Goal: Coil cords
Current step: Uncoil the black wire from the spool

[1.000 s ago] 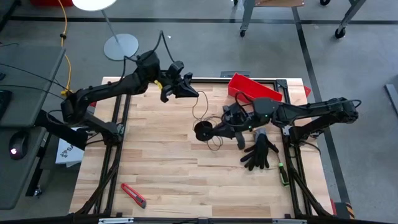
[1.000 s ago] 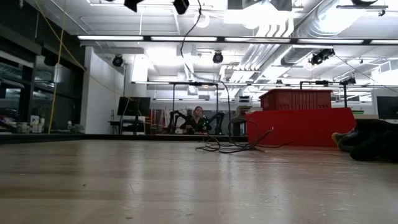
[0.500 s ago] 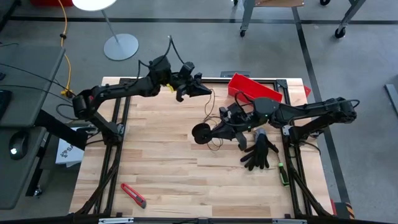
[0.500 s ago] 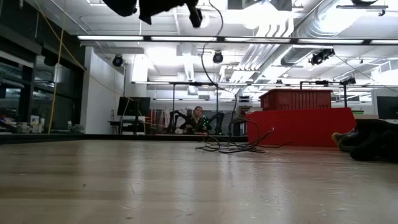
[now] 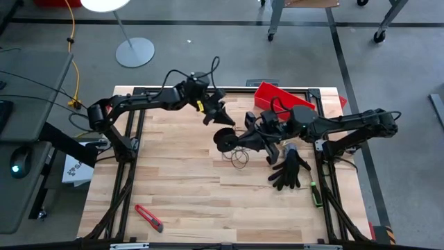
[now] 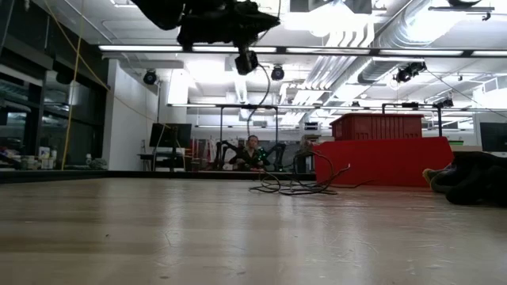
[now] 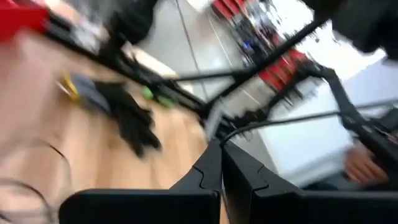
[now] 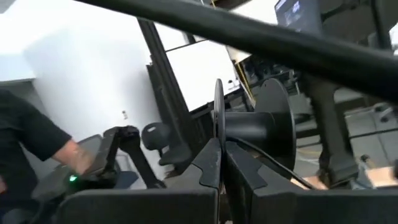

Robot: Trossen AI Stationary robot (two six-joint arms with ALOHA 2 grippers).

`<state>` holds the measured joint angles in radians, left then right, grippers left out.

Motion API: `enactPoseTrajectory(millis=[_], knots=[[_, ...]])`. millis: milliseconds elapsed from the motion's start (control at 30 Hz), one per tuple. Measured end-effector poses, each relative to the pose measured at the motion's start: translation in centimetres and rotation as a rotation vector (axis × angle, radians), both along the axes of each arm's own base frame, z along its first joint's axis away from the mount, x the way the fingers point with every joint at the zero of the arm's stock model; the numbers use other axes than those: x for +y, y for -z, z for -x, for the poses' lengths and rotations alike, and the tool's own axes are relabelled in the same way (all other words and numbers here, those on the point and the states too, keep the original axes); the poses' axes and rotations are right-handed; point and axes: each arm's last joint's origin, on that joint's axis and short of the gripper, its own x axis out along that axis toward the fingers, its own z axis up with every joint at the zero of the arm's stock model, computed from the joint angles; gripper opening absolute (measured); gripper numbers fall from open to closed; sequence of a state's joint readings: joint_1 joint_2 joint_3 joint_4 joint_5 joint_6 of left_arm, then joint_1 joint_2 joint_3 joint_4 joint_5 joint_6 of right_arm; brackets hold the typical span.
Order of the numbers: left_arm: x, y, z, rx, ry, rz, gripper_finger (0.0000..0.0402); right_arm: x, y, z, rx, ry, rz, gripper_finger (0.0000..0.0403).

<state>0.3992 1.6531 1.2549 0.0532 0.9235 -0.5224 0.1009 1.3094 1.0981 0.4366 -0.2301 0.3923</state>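
Right end effector (image 5: pixel 239 141) is clenched on the spool (image 5: pixel 224 139), holding it above mid-counter (image 5: pixel 173 180) with its axle roughly upright, probably so cord can wind on. Left end effector (image 5: pixel 220 115), just beyond, is clenched on the cord (image 5: pixel 239 158), whose slack loops lie beneath the spool.

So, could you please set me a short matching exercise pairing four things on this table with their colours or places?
Things:
1. spool
2. bin
3. gloves
4. utility knife

Descriptions:
A. red, lying near the table's front left corner
B. black, round, near the table's middle
C. red, at the far edge
D. black, beside the right arm

Pairs: 1-B, 2-C, 3-D, 4-A
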Motion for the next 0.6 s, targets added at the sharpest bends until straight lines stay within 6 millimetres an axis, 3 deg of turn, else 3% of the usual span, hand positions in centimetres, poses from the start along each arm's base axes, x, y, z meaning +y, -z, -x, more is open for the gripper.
enactPoseTrajectory(millis=[300,600], knots=[[-2.1,1.3,0.9,0.172,0.227,0.162,0.0021,-0.8,-0.1,-0.1,-0.019,0.149,0.037,0.0000],[-3.6,0.4,4.6,0.314,0.092,-0.147,0.0066,-1.9,-0.3,0.0,-0.036,0.254,0.099,0.0000]])
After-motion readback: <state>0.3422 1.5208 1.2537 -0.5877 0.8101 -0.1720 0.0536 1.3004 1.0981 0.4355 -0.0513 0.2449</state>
